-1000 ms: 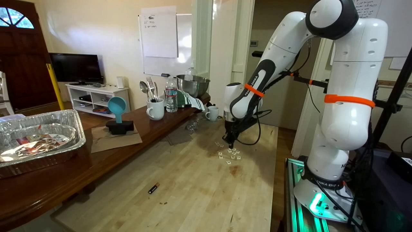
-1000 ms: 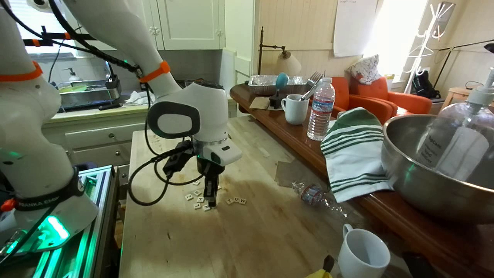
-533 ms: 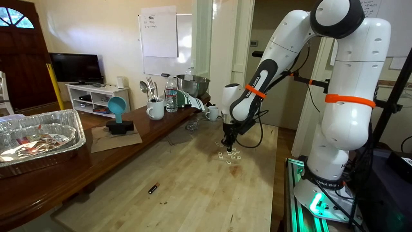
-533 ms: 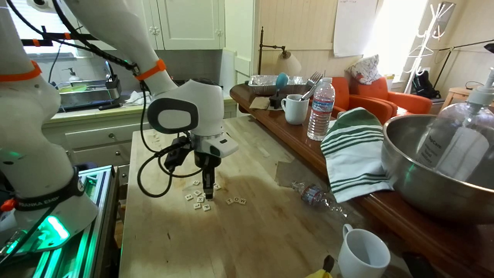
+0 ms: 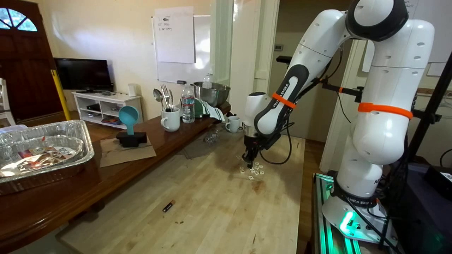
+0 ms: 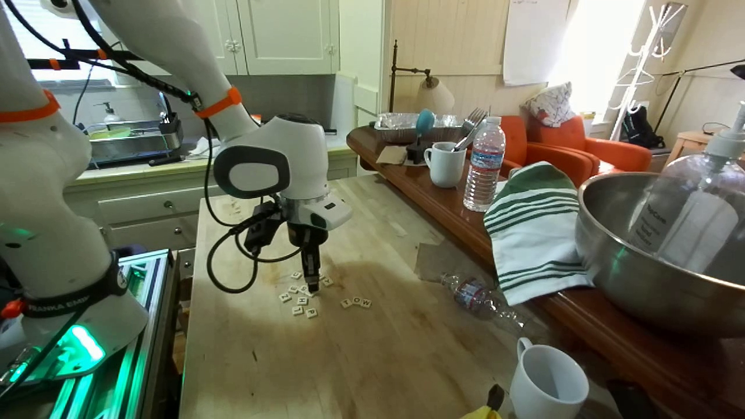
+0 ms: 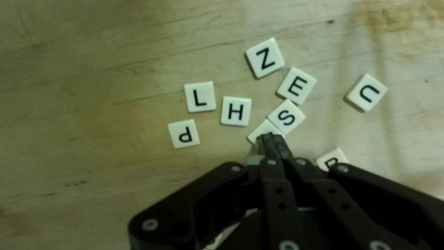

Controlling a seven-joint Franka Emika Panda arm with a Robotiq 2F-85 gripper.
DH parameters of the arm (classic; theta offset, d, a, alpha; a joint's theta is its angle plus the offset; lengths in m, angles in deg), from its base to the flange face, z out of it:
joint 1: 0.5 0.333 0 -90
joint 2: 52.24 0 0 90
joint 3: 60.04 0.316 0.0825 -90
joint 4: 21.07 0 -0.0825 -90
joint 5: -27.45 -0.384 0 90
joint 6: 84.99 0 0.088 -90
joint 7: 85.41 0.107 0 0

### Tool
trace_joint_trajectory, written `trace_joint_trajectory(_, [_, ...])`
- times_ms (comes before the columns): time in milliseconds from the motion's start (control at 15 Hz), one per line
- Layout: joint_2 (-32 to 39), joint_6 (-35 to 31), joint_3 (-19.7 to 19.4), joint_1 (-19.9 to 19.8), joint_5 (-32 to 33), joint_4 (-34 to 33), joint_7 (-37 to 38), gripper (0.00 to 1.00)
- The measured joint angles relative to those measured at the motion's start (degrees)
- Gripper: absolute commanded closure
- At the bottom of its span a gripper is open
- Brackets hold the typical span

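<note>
My gripper (image 7: pixel 273 139) points down at the wooden table, its two dark fingertips together. It shows in both exterior views (image 5: pixel 250 165) (image 6: pixel 312 286). Nothing shows between the fingers. The tips overlap a white letter tile (image 7: pixel 262 130), hiding its letter. That tile lies against the S tile (image 7: pixel 286 117), and the E tile (image 7: pixel 297 85) is at its far corner. Around them lie the H (image 7: pixel 236 111), L (image 7: pixel 200 97), P (image 7: pixel 184 134), Z (image 7: pixel 265 58) and U (image 7: pixel 366 92) tiles. A partly hidden tile (image 7: pixel 331 159) sits right of the fingers. Tiles spelling TOW (image 6: pixel 356 301) lie apart.
A battery (image 5: pixel 168 206) lies on the table. A white mug (image 6: pixel 549 381), a crushed plastic bottle (image 6: pixel 474 294) and a banana end (image 6: pixel 484 412) are at one end. A raised brown counter (image 5: pixel 152 141) runs alongside, with a steel bowl (image 5: pixel 213 94), towel (image 6: pixel 532 233) and water bottle (image 6: pixel 485 166).
The gripper has moved away from the camera and slightly left in an exterior view, with the fingertips staying low among the tiles. A tile beside it has shifted slightly to the left there.
</note>
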Motion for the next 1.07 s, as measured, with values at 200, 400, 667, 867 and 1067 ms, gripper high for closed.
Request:
trace_joint_trajectory(200, [-0.01,-4.62,0.24,0.01,0.05,-0.28,-0.1,1.0])
trace_joint_trajectory(400, [0.01,-6.09,0.22,-0.03,0.21,-0.38,-0.53,1.0])
trace_joint_trajectory(667, [0.39,-6.04,-0.49,-0.46,1.08,-0.31,-3.54,1.0])
trace_joint_trajectory(867, [0.55,-6.04,-1.46,-1.04,1.92,-0.52,-5.69,1.0])
trace_joint_trajectory(1067, [1.04,-6.04,-2.1,-1.4,1.92,-1.31,-7.64,1.0])
